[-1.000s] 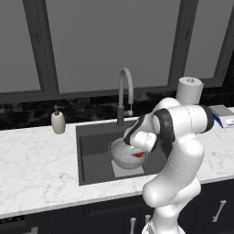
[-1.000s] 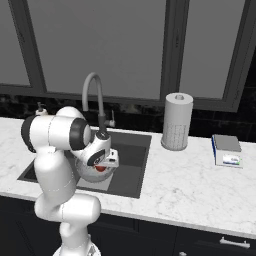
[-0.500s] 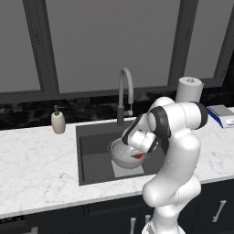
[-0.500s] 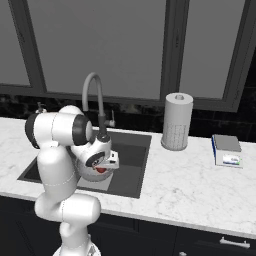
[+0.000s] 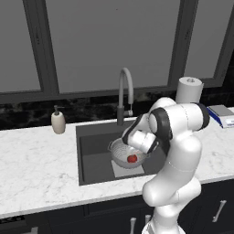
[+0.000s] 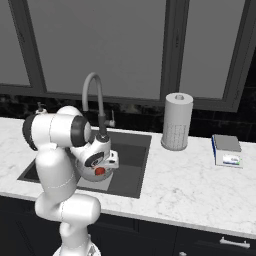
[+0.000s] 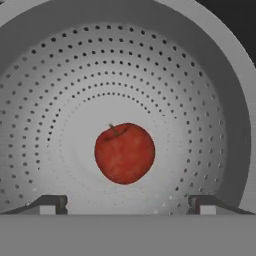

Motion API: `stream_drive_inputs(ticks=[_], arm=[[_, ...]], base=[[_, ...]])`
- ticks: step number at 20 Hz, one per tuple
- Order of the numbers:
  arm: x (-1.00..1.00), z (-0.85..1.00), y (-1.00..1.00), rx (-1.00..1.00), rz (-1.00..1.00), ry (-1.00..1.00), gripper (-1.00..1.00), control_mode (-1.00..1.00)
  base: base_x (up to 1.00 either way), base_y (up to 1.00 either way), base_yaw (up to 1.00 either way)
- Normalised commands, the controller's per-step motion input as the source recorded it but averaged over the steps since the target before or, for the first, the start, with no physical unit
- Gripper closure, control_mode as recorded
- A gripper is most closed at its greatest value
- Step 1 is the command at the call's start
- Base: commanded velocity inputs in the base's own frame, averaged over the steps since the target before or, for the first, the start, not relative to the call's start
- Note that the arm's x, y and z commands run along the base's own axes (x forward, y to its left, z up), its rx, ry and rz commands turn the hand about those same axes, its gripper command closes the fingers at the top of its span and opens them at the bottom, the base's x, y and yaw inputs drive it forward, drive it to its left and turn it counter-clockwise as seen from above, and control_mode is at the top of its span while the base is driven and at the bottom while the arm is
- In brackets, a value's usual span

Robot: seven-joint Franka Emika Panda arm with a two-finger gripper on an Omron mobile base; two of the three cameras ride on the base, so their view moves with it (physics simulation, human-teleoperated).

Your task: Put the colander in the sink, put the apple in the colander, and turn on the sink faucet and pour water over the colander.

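The silvery perforated colander [image 7: 200, 100] sits in the dark sink [image 5: 93, 157], and its bowl takes up the hand view. The red apple [image 7: 124, 152] lies on the colander's floor, stem up, touching neither finger. My gripper [image 7: 128, 202] hangs just above the bowl and is open, its two dark fingertips [image 7: 50, 204] wide apart on either side of the fruit. From the base views the apple [image 5: 132, 158] [image 6: 100, 171] shows inside the colander [image 5: 119, 154] [image 6: 89, 174] under my hand. The grey gooseneck sink faucet [image 5: 124, 93] [image 6: 93, 95] stands behind the basin; no water shows.
A beige soap dispenser [image 5: 58, 122] stands on the marble counter left of the sink. At the right stand a paper towel roll [image 6: 176, 121] and a small flat box [image 6: 226, 150]. Dark windows back the counter.
The jaws have spread wider and the apple has come free, now lying loose in the colander. The arm has barely shifted.
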Motion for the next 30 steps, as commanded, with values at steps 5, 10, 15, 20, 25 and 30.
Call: stream_drive_inputs(ticks=[5,10,15,20,25,30], arm=[[0.00,0.53,0.00,0.00,0.00,-0.03,-1.00,-1.00],[-0.03,0.83,0.00,0.00,0.00,-0.05,-1.00,-1.00],[-0.25,0.87,-0.04,0.00,0.00,-0.07,-1.00,-1.00],[-0.18,0.76,-0.06,0.00,0.00,-0.04,-1.00,-1.00],[-0.36,0.51,-0.29,0.03,0.00,-0.06,-1.00,-1.00],[-0.41,0.26,-0.25,0.02,0.00,-0.12,-1.00,-1.00]], base=[[0.00,0.00,0.00],[0.00,0.00,0.00],[0.00,0.00,0.00],[0.00,0.00,0.00],[0.00,0.00,0.00],[0.00,0.00,0.00]])
